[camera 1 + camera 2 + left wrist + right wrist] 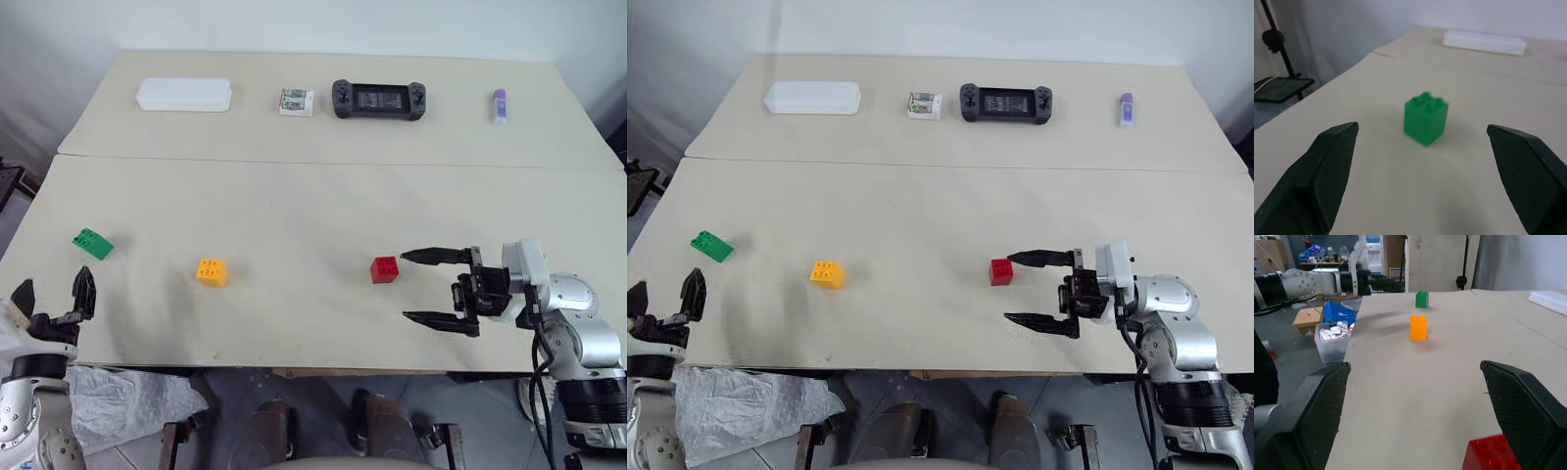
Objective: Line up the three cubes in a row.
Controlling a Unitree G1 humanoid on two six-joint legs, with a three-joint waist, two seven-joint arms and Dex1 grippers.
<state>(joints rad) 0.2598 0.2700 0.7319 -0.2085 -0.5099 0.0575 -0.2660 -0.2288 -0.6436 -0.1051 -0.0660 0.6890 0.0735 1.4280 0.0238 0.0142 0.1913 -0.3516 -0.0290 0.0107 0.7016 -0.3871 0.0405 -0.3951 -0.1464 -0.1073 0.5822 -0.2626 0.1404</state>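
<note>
Red cube (pixel 385 269) just beside right gripper (pixel 423 287); green cube (pixel 93 244) ahead of left gripper (pixel 52 294); jaws wide, empty.

arms: silver-grey metal | wrists: white housing, black cables | gripper fingers (pixel 436 257): black, tapered

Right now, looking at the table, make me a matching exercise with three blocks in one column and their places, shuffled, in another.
Things:
1. green cube
2. yellow-orange cube
3. red cube

Places:
A. just off the upper fingertip of the open right tool
B. between the other two cubes
C. near the table's left edge, ahead of the open left tool

Pairs: 1-C, 2-B, 3-A
</note>
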